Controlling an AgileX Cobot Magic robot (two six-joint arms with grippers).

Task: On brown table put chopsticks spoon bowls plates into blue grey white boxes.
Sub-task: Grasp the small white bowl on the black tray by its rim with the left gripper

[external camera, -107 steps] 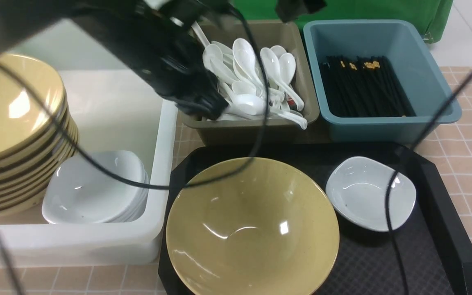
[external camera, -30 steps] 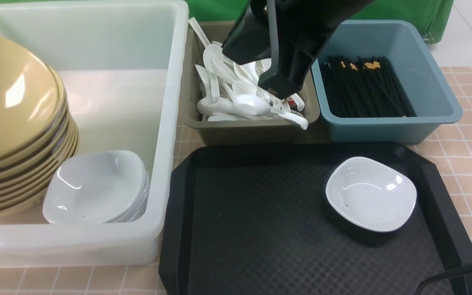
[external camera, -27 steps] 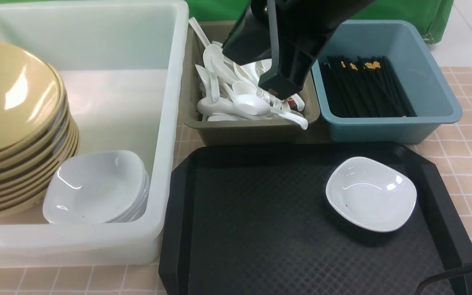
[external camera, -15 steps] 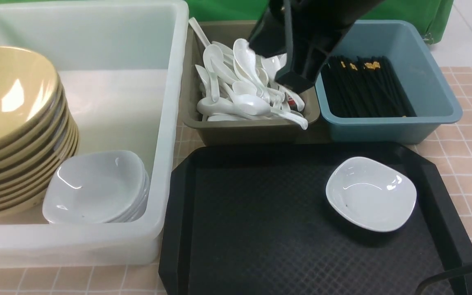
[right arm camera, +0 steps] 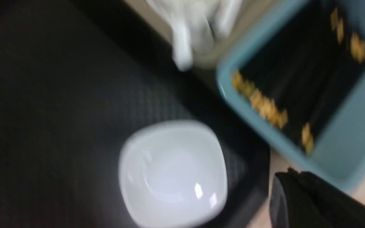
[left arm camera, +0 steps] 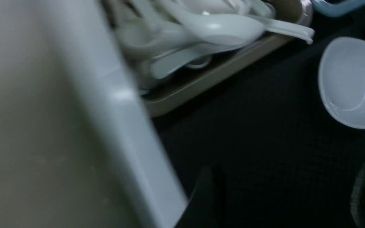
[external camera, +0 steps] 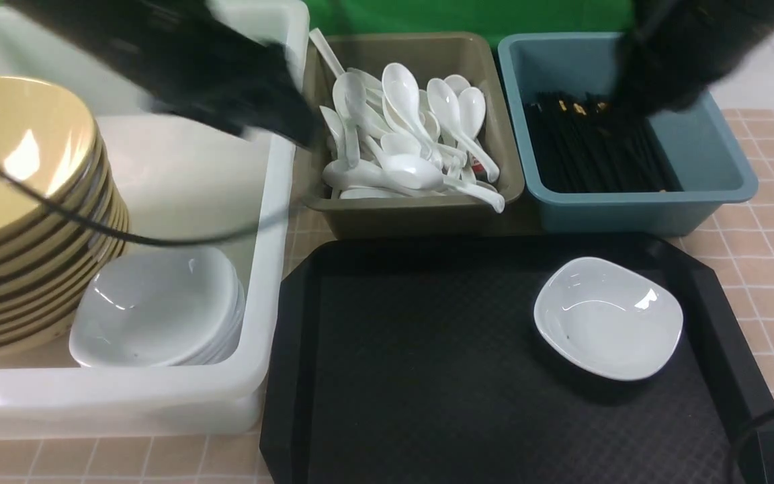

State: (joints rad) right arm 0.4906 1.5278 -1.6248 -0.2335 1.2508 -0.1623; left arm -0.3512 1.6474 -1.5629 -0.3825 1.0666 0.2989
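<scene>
Blurred left arm [external camera: 179,60] spans the frame's upper left above the large translucent white plastic tub [external camera: 269,282]. The left gripper [left arm camera: 287,172] has its jaws spread, empty. The right gripper [right arm camera: 287,182] has its jaws pressed together.

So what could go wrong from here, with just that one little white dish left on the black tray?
The yellow bowls lean in a tall stack in the white tub; a nudge might tip them onto the white plates. A black cable drapes across that stack and could snag. One spoon pokes over the front rim of the olive tub and might get knocked out.
</scene>
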